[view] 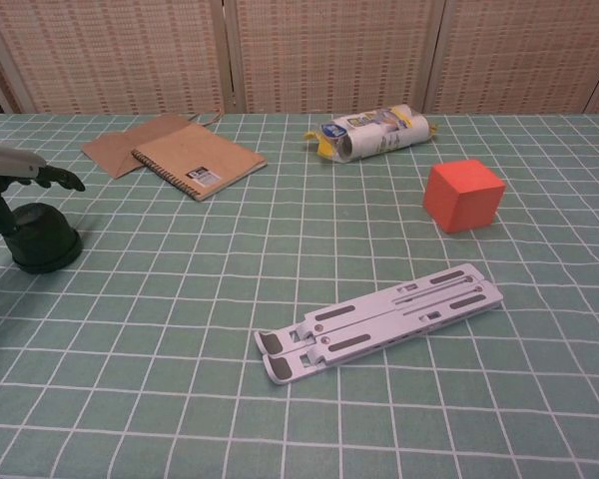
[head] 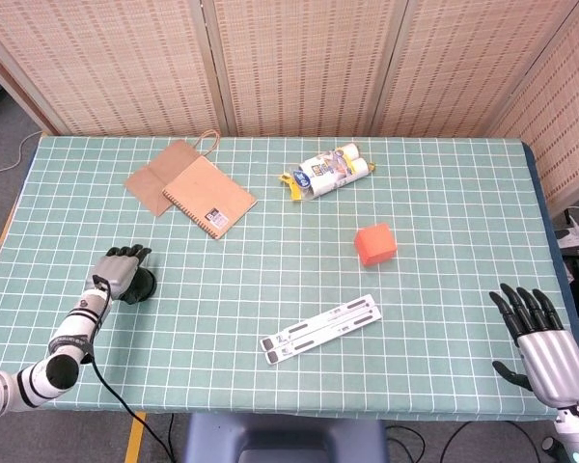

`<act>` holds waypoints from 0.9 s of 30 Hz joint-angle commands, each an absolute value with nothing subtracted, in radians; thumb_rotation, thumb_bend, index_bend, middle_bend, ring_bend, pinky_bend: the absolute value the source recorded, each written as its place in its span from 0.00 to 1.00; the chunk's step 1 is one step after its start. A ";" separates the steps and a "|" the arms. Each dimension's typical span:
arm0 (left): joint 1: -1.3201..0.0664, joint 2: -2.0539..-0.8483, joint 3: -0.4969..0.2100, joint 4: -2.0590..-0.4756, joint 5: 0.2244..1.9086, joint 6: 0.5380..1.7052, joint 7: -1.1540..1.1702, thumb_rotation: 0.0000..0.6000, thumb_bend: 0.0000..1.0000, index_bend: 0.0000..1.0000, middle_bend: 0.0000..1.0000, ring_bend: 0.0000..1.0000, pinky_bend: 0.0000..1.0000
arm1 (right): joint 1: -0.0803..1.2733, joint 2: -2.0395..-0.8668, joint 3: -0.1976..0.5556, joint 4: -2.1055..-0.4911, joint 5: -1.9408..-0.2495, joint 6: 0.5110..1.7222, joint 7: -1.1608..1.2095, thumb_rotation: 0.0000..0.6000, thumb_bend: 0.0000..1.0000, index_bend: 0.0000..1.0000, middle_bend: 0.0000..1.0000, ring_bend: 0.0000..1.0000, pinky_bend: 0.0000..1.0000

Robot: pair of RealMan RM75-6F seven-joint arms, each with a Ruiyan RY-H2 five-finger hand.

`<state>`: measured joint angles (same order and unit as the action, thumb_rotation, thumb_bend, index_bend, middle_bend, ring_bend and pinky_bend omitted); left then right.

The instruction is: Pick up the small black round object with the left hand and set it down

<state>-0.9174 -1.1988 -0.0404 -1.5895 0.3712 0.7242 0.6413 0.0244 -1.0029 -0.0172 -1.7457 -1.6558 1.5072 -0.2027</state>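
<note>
The small black round object (head: 140, 283) sits on the green checked table (head: 444, 193) near its left edge, well apart from the notebook (head: 209, 195), the orange cube (head: 375, 244) and the white folding stand (head: 320, 329). The left hand (head: 119, 271) is positioned directly over the object; in the chest view a dark finger runs down its near side while other fingers extend above it toward the right, apart from the top. Whether any finger is actually bearing on the object cannot be determined from either view, so the left hand's state is recorded as undetermined: arranged around the object, no confirmed hold. The object rests flat on the cloth and is not lifted. The right hand (head: 542, 340) is at the table's near right corner, fingers spread, holding nothing. Assessment: the step in hand is closing the grasp. The object appears domed with a wider base, so fingers closing high on the dome would likely slip upward; contact lower, on opposite sides just above the base rim, is judged more secure. The closing should be completed before any lift, and the lift taken straight up. The space around the object offers ample room for the set-down
</note>
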 commanded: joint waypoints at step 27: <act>-1.208 -1.280 0.170 -1.554 -0.077 0.766 0.894 1.00 0.41 0.00 0.00 0.00 0.14 | 0.026 -1.007 -0.018 -1.750 -1.650 1.504 -0.203 1.00 0.06 0.00 0.00 0.00 0.00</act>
